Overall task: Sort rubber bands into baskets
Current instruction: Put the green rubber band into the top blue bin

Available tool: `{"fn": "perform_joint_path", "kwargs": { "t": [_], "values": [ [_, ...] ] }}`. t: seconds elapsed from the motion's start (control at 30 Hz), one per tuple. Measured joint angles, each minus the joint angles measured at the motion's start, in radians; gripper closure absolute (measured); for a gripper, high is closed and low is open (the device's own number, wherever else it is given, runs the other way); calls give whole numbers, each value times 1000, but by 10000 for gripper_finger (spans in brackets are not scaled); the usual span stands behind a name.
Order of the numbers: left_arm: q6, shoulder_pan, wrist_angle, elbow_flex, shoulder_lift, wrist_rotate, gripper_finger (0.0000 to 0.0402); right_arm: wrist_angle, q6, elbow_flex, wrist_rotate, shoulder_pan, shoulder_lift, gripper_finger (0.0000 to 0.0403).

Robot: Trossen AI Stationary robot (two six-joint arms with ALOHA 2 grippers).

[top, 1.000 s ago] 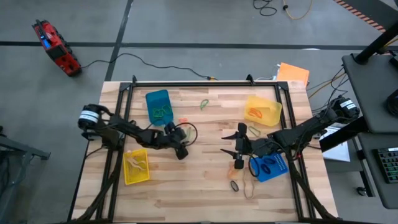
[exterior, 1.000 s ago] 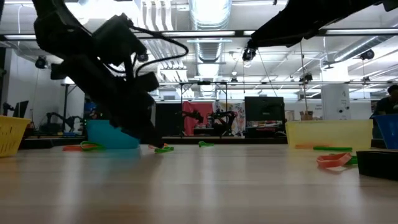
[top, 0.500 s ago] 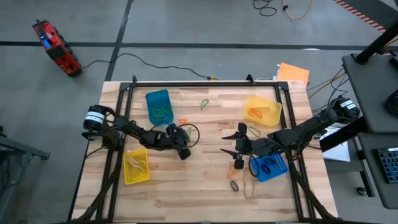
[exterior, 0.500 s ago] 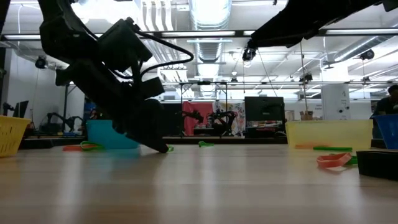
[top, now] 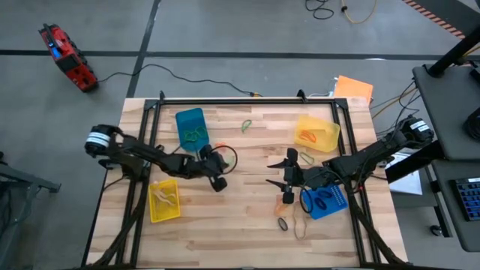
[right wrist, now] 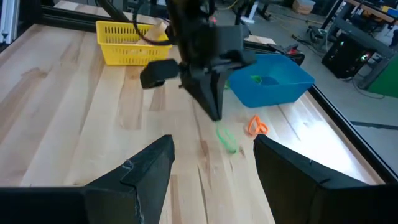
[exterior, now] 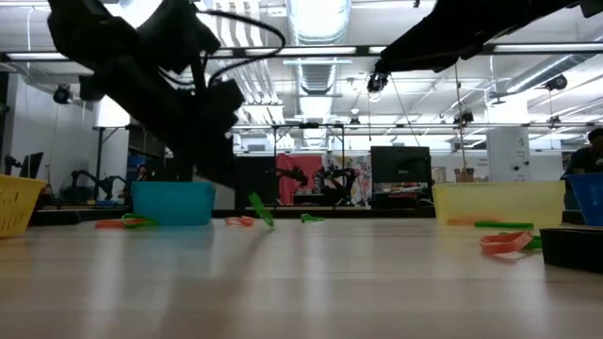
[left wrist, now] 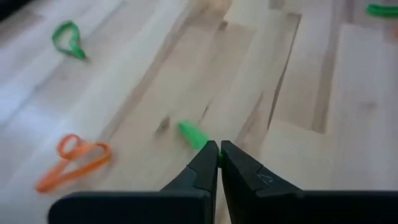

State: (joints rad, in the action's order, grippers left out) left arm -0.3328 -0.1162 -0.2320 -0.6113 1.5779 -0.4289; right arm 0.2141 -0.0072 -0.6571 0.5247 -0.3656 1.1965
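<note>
The left arm reaches in from the surface's left edge toward its middle, bent low, with its left end effector (top: 220,182) tilted down, its fingers pressed together on one end of a small green rubber band (left wrist: 193,134) — in the low view the band (exterior: 260,209) hangs slanted from the tips, just clear of the wood. The right arm comes in from the right edge; its right end effector (top: 286,171) sits right of centre with its fingers (right wrist: 134,176) spread apart and holding nothing, pointed across at the left one.

The pale wooden plank surface (top: 247,214) sits inside a black metal frame. A blue rectangular plastic basket (top: 191,127) with green bands in it stands at the back left, a yellow rectangular plastic basket (top: 164,200) at the front left, a second yellow basket (top: 316,133) at the back right and a second blue basket (top: 325,200) just beside the right arm. An orange rubber band (left wrist: 73,163) lies near the held one, and another green band (top: 246,124) lies farther back. More loose bands (top: 292,222) lie toward the front, right of centre.

Around it — grey floor, a red device (top: 67,58) with a black cable, and a flat orange sheet (top: 353,88) past the back right corner.
</note>
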Motion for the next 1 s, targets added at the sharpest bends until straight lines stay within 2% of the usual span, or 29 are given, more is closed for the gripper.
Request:
{"fn": "perform_joint_path", "kwargs": {
  "t": [0.17,0.3,0.4,0.47,0.6,0.67,0.77,0.87,1.0],
  "values": [
    [53,-1,32,-2,-103,-1,401,0,0,2,0,0,0,186],
    [114,4,163,-41,-193,-30,401,0,-1,2,0,0,0,186],
    [133,16,379,-120,-261,-117,401,0,-1,2,0,0,0,186],
    [115,25,584,-178,-292,-195,401,0,-1,2,0,0,0,186],
    [2,66,1008,-289,-323,-369,401,1,-1,2,0,0,0,186],
    [-50,108,1182,-330,-326,-393,402,0,-1,2,0,0,0,186],
    [-57,189,1306,-353,-337,-393,402,0,0,2,0,0,0,186],
    [58,281,1299,-344,-349,-374,402,0,0,3,0,0,0,186],
    [259,430,1216,-342,-354,-217,402,0,0,3,0,0,0,186]
  ]
}}
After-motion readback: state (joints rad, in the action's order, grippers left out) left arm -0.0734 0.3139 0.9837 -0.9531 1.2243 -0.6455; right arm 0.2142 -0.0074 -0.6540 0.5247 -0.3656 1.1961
